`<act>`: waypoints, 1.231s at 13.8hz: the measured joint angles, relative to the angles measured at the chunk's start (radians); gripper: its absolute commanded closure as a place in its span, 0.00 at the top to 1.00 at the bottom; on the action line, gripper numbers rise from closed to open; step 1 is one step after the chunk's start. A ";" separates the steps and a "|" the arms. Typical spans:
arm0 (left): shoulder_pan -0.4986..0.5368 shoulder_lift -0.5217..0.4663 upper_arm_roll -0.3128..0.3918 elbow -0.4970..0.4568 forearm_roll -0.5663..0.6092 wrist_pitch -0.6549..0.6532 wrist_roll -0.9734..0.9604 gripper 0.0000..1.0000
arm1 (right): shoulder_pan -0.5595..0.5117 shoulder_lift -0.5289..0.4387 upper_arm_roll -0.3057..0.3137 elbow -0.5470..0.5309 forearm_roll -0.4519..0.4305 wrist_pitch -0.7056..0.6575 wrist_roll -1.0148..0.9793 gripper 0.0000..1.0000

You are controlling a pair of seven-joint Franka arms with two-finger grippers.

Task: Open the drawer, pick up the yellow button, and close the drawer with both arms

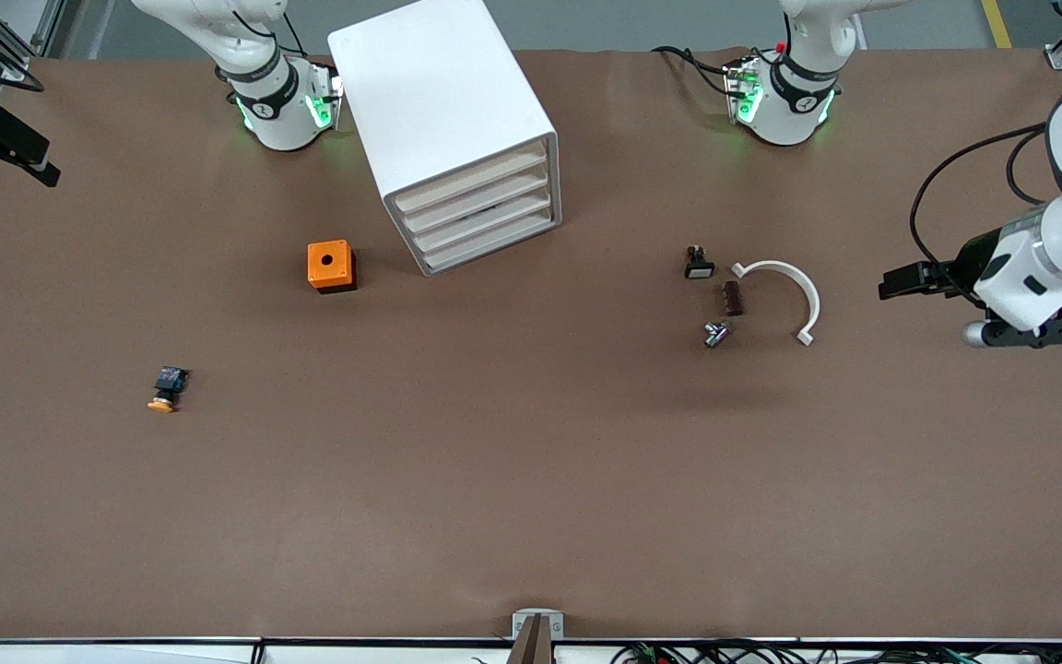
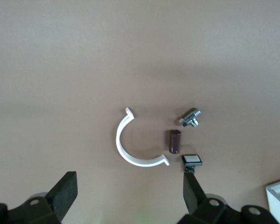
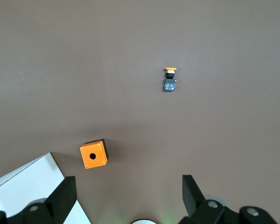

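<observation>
The white cabinet (image 1: 443,111) stands between the arms' bases. All its pale beige drawers (image 1: 480,210) are shut. The button (image 1: 165,389), a black body with an orange-yellow cap, lies on its side on the bare table toward the right arm's end. It is nearer the front camera than the orange box (image 1: 330,266). It also shows in the right wrist view (image 3: 170,80). My left gripper (image 1: 900,280) is open and empty, up in the air at the left arm's end; its wrist view (image 2: 129,196) looks down on small parts. My right gripper (image 3: 129,198) is open and empty, high over the table near the cabinet's corner (image 3: 23,186).
A white C-shaped clip (image 1: 794,295), a brown part (image 1: 733,298), a black part with a white face (image 1: 698,266) and a small metal part (image 1: 715,334) lie toward the left arm's end. The orange box with a round black hole (image 3: 94,155) sits beside the cabinet.
</observation>
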 measured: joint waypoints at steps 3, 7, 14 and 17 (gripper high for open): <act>0.002 -0.062 0.000 -0.038 0.008 0.027 0.000 1.00 | 0.000 -0.003 -0.011 0.000 0.006 0.000 0.000 1.00; 0.005 -0.087 0.000 -0.026 0.009 0.041 0.000 1.00 | 0.000 -0.003 -0.005 0.000 0.010 -0.001 0.000 1.00; -0.008 -0.078 0.009 0.063 0.009 0.047 0.000 1.00 | 0.004 -0.003 0.003 0.000 0.015 -0.001 0.000 1.00; -0.090 -0.059 0.095 0.104 0.009 0.047 0.000 1.00 | 0.005 -0.003 0.003 0.000 0.015 -0.001 0.000 1.00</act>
